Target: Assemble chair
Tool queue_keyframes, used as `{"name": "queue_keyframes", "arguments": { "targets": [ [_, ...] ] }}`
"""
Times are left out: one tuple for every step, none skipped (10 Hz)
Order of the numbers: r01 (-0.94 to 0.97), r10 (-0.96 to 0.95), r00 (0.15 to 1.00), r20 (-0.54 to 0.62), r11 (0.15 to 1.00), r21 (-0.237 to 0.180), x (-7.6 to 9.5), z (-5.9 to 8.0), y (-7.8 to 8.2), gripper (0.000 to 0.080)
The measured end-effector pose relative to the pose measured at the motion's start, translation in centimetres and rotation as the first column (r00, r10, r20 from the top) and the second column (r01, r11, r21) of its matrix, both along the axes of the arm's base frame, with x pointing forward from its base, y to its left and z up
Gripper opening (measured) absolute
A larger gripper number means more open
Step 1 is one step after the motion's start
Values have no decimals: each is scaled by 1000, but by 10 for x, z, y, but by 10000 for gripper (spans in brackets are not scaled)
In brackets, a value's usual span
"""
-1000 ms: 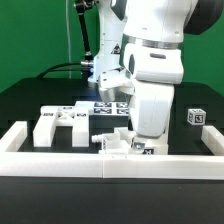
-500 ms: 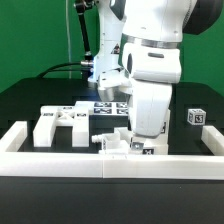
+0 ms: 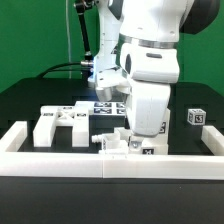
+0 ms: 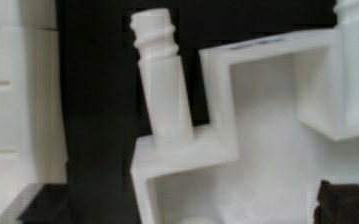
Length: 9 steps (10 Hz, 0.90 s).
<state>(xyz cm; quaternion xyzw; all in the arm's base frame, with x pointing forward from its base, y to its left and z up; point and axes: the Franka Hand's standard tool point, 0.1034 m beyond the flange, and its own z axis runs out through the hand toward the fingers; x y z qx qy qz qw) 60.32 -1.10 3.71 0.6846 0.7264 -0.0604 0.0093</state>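
Note:
Several white chair parts lie just behind the front rail. A slab with tags (image 3: 78, 121) and a blocky piece (image 3: 45, 129) sit at the exterior view's left. My gripper (image 3: 128, 142) is lowered over a small white part (image 3: 112, 143) by the rail. In the wrist view a white piece (image 4: 190, 165) with a long ridged peg (image 4: 155, 45) lies between my fingers. The gripper (image 4: 197, 207) is open, with its dark fingertips (image 4: 51, 205) straddling the piece's wide base. I cannot tell whether they touch it. Another white part (image 4: 274, 75) lies beside the peg.
A white border rail (image 3: 110, 162) runs along the front and up both sides. A small tagged cube (image 3: 196, 117) stands apart at the exterior view's right. The marker board (image 3: 106, 107) lies behind the parts, partly hidden by the arm.
The hand has edged slightly along, level, over the parts by the rail. The jaws stay equally wide.

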Motion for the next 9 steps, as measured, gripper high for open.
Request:
{"name": "queue_keyframes", "arguments": {
  "targets": [
    [-6, 6, 1000, -4, 1000, 1, -1, 0, -5, 649],
    [8, -8, 1000, -2, 1000, 0, -1, 0, -5, 649],
    [6, -6, 1000, -3, 1000, 0, -1, 0, -5, 649],
    [3, -3, 1000, -3, 1000, 0, -1, 0, -7, 649],
    [8, -8, 1000, -3, 1000, 0, -1, -1, -7, 649],
    [8, -8, 1000, -3, 1000, 0, -1, -1, -7, 649],
    [10, -10, 1000, -4, 1000, 0, -1, -2, -7, 649],
    [11, -11, 1000, -7, 1000, 0, -1, -4, -6, 649],
    [13, -13, 1000, -12, 1000, 1, -3, -7, -5, 649]
  ]
}}
